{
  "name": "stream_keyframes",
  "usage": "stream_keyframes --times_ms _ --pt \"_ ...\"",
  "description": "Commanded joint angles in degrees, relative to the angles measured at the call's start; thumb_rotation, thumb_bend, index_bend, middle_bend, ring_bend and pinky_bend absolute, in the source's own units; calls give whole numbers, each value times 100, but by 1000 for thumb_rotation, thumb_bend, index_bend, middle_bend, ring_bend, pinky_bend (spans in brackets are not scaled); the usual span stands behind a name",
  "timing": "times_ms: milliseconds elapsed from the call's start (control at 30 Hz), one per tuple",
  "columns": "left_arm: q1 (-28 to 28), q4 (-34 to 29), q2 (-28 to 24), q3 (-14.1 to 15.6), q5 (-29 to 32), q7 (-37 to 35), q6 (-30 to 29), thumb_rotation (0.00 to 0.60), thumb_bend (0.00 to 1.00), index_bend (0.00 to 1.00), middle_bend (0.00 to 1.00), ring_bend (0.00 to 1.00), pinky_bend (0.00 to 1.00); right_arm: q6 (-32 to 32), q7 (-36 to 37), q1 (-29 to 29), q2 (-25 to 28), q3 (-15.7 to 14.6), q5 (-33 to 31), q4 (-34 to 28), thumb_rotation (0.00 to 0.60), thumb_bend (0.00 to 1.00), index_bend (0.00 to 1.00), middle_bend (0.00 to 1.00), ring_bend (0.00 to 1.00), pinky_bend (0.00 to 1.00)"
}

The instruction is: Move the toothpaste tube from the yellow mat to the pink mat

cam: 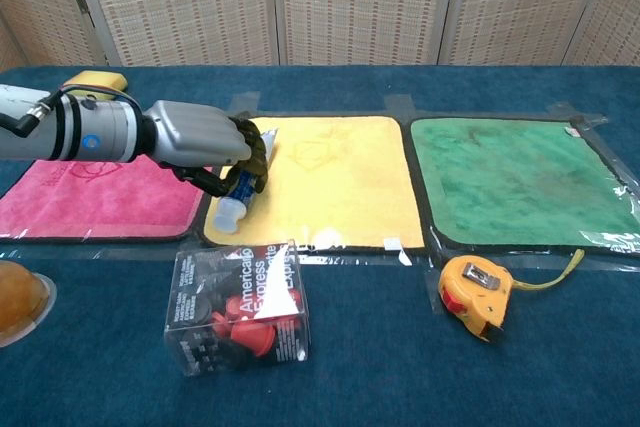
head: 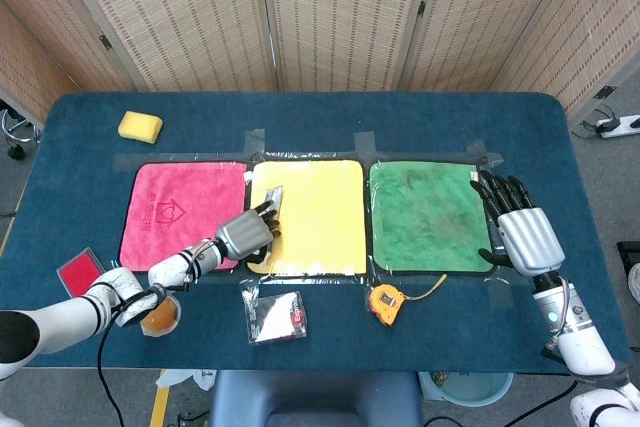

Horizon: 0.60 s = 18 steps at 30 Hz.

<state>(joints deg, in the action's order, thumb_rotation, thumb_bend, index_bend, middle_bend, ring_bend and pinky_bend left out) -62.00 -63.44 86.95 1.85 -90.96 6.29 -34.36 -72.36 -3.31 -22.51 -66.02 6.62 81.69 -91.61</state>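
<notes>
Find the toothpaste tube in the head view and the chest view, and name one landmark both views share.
Head view: the toothpaste tube lies left of centre, held by the left hand at the yellow mat's left edge.
Chest view: the tube is upper left, cap toward the camera, in the same hand.
Shared landmark: the yellow mat beside the pink mat.

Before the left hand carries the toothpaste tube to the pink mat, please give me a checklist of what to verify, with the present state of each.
1. Left hand grips the toothpaste tube: ok.
2. Tube lifted off the yellow mat: cannot tell; its cap end is low over the mat's left edge.
3. Pink mat bare for placing: ok.
4. Clear plastic box out of the path: ok, nearer the table edge.
5. Right hand away from the work: ok, open by the green mat.
</notes>
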Motion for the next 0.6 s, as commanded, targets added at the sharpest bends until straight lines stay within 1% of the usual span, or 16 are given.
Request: stream_keyframes --times_ms 33,600 --pt "67 10 -67 44 44 51 -37 17 934 299 270 127 0 -12 7 6 -2 6 18 -7 600 151 0 0 0 0" --pt "634 192 -511 188 485 15 -212 16 934 306 303 158 1 -80 2 45 -14 52 94 -66 600 151 0 0 0 0"
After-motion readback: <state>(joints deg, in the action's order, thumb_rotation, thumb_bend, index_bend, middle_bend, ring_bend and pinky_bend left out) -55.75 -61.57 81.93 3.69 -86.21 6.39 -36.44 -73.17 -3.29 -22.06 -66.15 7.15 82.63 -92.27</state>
